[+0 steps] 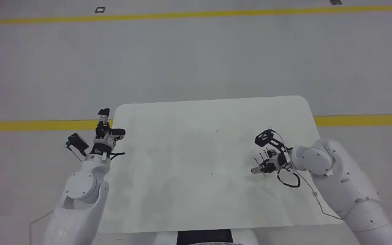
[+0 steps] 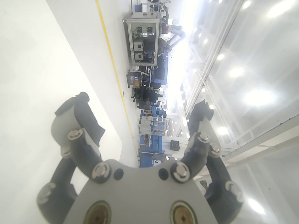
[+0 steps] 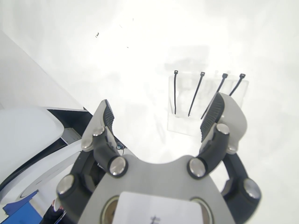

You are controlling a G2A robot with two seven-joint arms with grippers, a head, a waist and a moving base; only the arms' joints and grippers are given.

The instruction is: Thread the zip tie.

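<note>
Top view: the left gripper [image 1: 105, 125] hangs at the left edge of the counter [image 1: 202, 159] and the right gripper [image 1: 257, 164] sits low over its right side, probably so each arm can take one end of a tie. Left wrist view: the left gripper [image 2: 142, 102] faces past the counter edge, its fingers [image 2: 81, 117] spread wide and empty. Right wrist view: the right gripper [image 3: 162, 101], fingers [image 3: 108, 115] likewise wide apart holding nothing, faces four black zip ties [image 3: 195, 94] standing in a clear holder [image 3: 184, 127] just ahead, likely kept separated there for picking.
</note>
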